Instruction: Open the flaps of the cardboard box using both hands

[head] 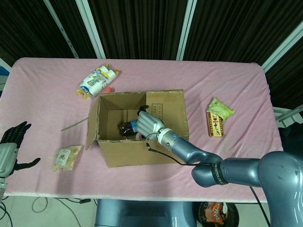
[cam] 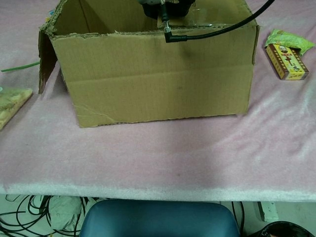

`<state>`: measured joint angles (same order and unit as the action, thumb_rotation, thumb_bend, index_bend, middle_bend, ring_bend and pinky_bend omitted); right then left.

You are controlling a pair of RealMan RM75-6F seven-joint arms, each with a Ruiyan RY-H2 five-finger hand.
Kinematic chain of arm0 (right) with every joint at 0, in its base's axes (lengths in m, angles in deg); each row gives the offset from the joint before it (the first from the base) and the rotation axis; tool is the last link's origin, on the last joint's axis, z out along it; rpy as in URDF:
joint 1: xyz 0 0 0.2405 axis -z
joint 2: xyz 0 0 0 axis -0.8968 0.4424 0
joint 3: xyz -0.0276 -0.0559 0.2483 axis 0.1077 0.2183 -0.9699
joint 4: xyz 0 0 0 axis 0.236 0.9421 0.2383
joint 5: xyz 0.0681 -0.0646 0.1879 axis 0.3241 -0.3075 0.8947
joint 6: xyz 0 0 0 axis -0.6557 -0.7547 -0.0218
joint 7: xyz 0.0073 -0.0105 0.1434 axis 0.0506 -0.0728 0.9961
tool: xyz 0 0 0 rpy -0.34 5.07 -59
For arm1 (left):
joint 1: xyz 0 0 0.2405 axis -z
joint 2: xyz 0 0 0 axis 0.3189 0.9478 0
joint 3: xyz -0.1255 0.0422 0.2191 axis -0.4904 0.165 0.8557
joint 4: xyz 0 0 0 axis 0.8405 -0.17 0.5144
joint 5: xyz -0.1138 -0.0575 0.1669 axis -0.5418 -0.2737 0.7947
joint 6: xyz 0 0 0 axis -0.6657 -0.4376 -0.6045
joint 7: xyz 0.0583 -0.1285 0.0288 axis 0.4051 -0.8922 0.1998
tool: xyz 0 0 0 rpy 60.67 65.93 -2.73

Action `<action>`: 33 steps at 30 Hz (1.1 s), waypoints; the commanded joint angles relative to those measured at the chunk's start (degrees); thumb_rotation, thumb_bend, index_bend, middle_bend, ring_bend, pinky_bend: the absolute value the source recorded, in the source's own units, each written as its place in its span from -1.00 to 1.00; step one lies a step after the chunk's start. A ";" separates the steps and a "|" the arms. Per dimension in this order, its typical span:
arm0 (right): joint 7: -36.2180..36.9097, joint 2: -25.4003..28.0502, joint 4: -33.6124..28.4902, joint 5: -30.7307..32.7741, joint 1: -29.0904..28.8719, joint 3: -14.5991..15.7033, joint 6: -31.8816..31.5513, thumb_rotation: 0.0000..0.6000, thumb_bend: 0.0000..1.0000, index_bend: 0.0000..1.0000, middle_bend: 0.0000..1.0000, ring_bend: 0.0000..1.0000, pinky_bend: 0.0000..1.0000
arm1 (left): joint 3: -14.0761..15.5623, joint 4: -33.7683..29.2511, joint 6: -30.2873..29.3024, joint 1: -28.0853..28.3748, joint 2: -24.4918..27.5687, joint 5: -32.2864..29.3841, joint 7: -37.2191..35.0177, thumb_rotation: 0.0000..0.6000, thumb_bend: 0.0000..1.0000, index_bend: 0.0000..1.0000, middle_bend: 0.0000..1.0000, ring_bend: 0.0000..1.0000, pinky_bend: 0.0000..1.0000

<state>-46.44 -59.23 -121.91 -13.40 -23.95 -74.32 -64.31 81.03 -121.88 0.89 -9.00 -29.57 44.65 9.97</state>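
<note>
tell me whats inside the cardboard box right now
Inside the cardboard box lies a dark bottle with the right hand reaching onto it. The hand covers part of the bottle, so a grip can't be confirmed.

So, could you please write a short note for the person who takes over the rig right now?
Left hand: open, holds nothing, at the table's near left edge, apart from the cardboard box.
Right hand: reaching down into the box, over a dark bottle that lies inside; whether it grips the bottle cannot be told.
Box: in the middle of the pink table, top open. Left flap hangs outward; another flap seems folded inward on the right.
Done: box mostly open.
Left: probably bring the right hand out and fold the inner flap outward, using both hands.
</note>
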 commanded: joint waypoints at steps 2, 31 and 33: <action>-2.83 1.93 -1.98 0.40 -1.37 1.60 -1.31 1.00 0.84 0.09 -0.01 -0.42 -0.38 | 0.06 -0.07 0.16 0.00 0.12 0.10 -0.10 1.00 -0.78 -1.00 -1.00 -1.00 -1.00; -16.80 12.48 -13.02 1.61 -4.70 5.77 -11.26 1.00 0.16 -0.18 -0.27 -0.57 -0.50 | 0.25 -0.68 -0.39 -0.36 0.52 1.33 -0.01 1.00 -0.77 -1.00 -1.00 -1.00 -1.00; -17.59 13.06 -13.58 2.11 -4.46 6.03 -12.07 1.00 0.13 -0.21 -0.28 -0.58 -0.51 | 0.25 -0.70 -0.47 -0.38 0.50 1.41 0.11 1.00 -0.77 -1.00 -1.00 -1.00 -1.00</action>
<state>-63.64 -46.51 -135.15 -11.63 -28.57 -68.52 -75.99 81.29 -122.57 0.43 -9.38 -29.07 46.05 10.08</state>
